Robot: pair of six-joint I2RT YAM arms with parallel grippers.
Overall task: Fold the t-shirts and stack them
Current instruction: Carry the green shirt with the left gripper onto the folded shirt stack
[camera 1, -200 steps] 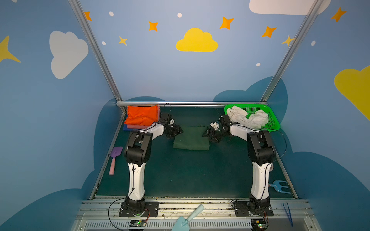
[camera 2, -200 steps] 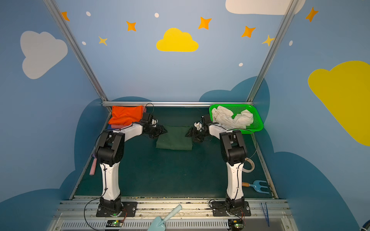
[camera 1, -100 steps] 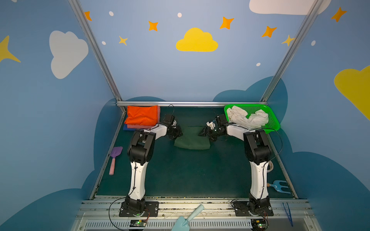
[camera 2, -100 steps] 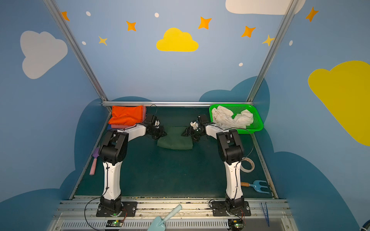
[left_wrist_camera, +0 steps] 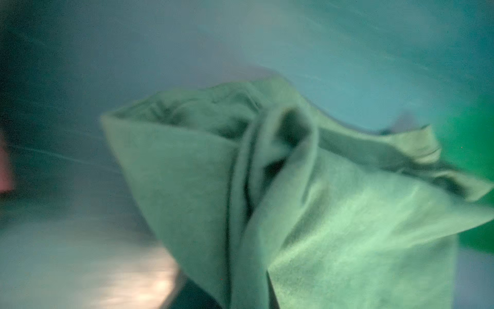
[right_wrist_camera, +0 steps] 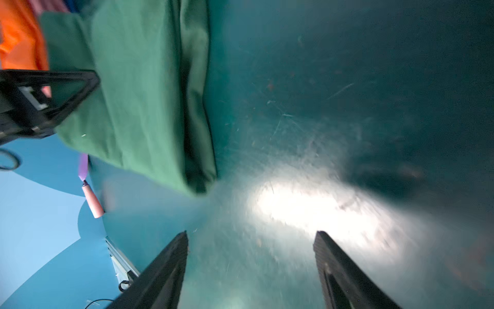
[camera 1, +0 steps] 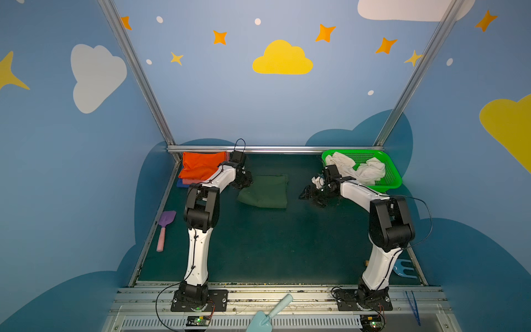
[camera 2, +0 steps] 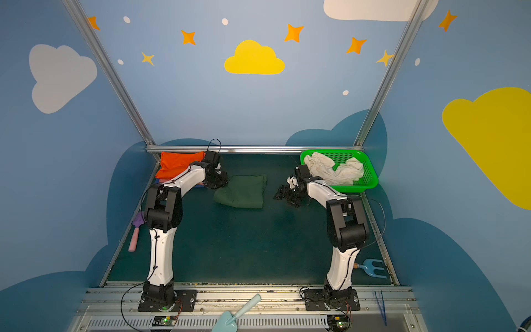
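Dark counter [camera 1: 258, 244] had the dark green t-shirt [camera 1: 265, 191]; left pincer [camera 1: 243, 184] clamped its edge, right pincer [right_wrist_camera: 251, 233] gaped apart beside it.

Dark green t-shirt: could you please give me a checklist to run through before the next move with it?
1. Left hand shut on the dark green t-shirt at the edge nearest the stack: ok; the left wrist view shows bunched cloth.
2. Right hand open and off the cloth: ok.
3. Shirt folded into a compact rectangle: ok in both top views.
4. Pinch catches every layer: cannot tell; the fingers are hidden.
5. Orange t-shirt lies fairly flat on top of the stack, ready to take another: ok.
6. All shirts folded: not ok; the white t-shirt lies crumpled in the green basket.
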